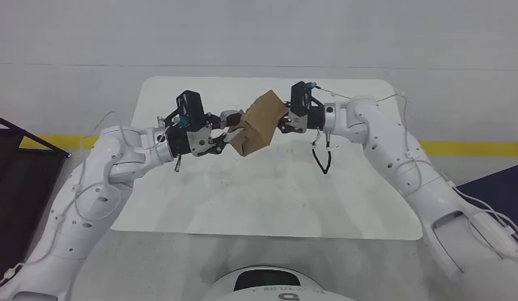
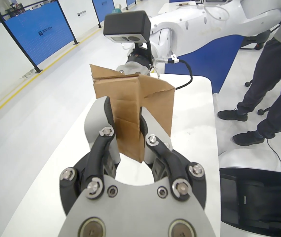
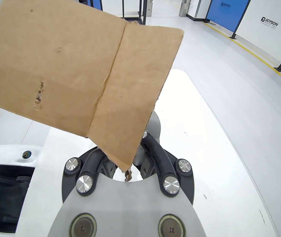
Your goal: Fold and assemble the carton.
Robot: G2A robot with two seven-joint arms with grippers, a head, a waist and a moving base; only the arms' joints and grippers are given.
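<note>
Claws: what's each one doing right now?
Left claw: closed, holding the carton.
Right claw: closed, holding the same carton.

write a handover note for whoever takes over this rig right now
Left tool: shut on a narrow panel of the carton.
Right tool: looks shut on a flap at the carton's opposite end; one finger is hidden behind the cardboard.
Carton: held up between the two tools over the far half of the white table, apparently not resting on it.
Done: carton picked up and partly opened out.
Left: square the body, fold the loose flaps in and close it.
</note>
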